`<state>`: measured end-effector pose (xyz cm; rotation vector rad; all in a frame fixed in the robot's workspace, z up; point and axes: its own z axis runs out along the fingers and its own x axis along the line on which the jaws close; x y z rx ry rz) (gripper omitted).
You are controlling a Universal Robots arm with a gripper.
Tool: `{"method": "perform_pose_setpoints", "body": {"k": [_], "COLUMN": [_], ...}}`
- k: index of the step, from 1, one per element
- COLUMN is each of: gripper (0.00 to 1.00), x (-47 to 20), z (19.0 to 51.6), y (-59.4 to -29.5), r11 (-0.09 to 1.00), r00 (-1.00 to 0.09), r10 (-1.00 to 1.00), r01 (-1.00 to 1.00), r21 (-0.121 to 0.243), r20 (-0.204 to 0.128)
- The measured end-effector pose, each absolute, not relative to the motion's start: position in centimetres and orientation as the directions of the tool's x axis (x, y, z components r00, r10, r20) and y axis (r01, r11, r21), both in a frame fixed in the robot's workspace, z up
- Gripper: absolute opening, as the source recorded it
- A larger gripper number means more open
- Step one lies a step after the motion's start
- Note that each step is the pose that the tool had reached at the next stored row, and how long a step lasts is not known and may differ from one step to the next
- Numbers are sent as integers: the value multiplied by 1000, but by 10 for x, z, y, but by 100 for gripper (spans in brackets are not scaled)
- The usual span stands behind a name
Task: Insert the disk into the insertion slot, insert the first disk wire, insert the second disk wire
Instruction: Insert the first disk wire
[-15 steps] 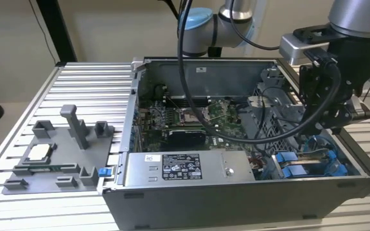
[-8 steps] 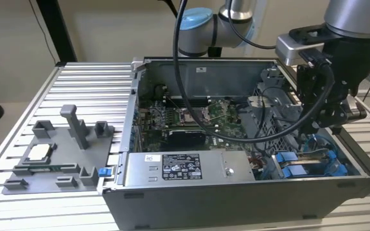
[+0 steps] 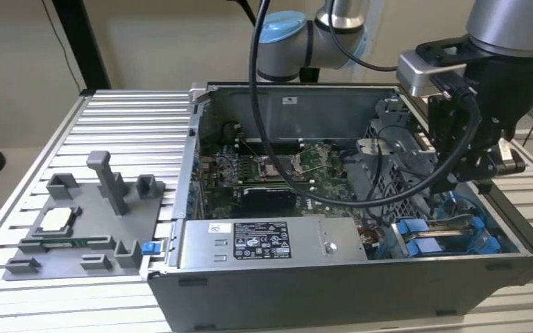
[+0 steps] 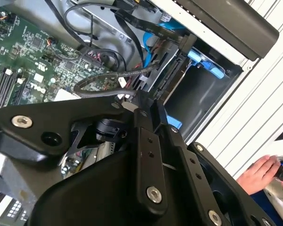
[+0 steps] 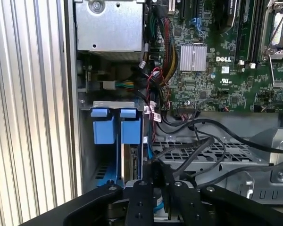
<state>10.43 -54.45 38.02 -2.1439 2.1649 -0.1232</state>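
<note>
The pincer (image 5: 156,178) hangs just above the open computer case (image 3: 341,295), at the corner where the insertion slot (image 5: 100,165) stands. Its fingers are drawn narrow and appear pinched on the end of a black wire (image 4: 113,77), which loops away from the tips toward the motherboard (image 5: 217,70).

Just ahead of the fingertips the disk (image 5: 127,162) sits in the slot, seen edge-on. Two blue tabs (image 5: 104,125) lie at the end of the slot farther from the pincer. Past those tabs, farther still from the pincer, is the silver power supply box (image 3: 248,243) with its white sticker.

More dark cables run beside the pincer over a perforated metal cage (image 5: 217,153), which lies between the pincer and the motherboard.

Outside the case wall nearest the pincer, a person's hand (image 4: 264,172) rests near the slatted aluminium table (image 3: 119,118). A grey fixture (image 3: 81,222) with upright posts lies on that table across the case — well apart from the pincer.
</note>
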Motion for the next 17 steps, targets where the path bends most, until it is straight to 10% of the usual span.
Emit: {"method": "perform_pose_setpoints", "body": {"k": [17], "gripper": [0], "x": [141], "z": [372], "y": [-566], "r11": [10], "r00": [-10], "r10": [-1000], "r01": [-999], "r21": [-54], "r20": [-8]}}
